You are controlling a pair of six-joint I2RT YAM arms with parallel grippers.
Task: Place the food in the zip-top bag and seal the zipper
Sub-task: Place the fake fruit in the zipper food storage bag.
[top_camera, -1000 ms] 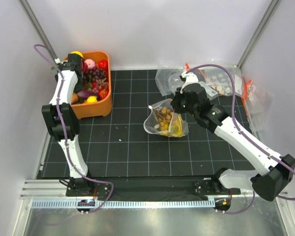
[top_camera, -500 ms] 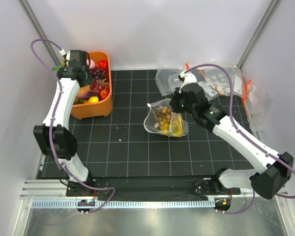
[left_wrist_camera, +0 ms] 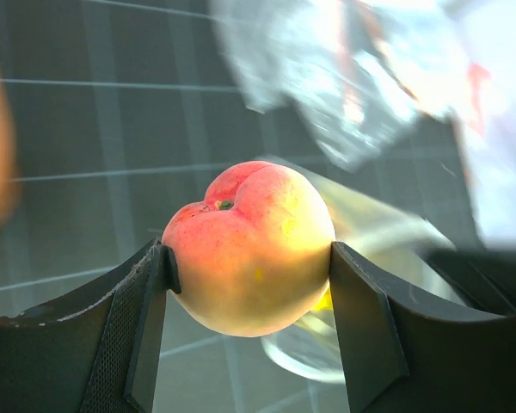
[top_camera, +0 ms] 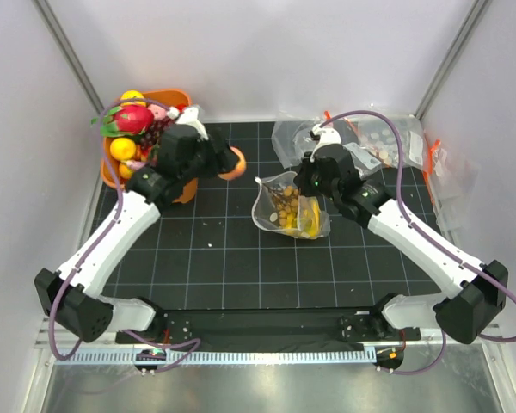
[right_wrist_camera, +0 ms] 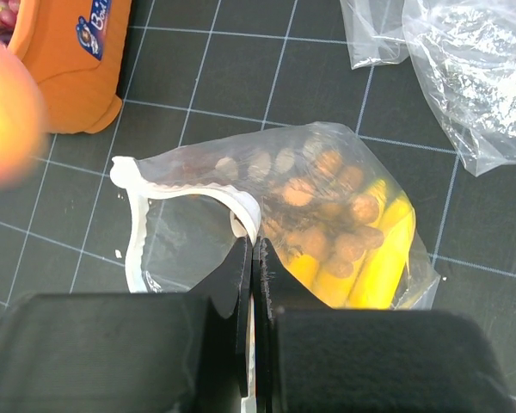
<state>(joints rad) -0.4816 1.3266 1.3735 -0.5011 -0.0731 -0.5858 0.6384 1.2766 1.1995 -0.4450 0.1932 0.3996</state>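
between orange plastic bin and clear crinkly zip-top bag, left gripper clamps a smooth round pink-orange peach. right gripper pinches shut, seemingly on the bag's white zipper strip; yellow bananas and brown balls inside.

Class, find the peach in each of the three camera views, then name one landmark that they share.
Top external: peach upper left of centre.
Left wrist: peach at dead centre.
Right wrist: peach a blur at the left edge.
Shared landmark: zip-top bag, in all three.
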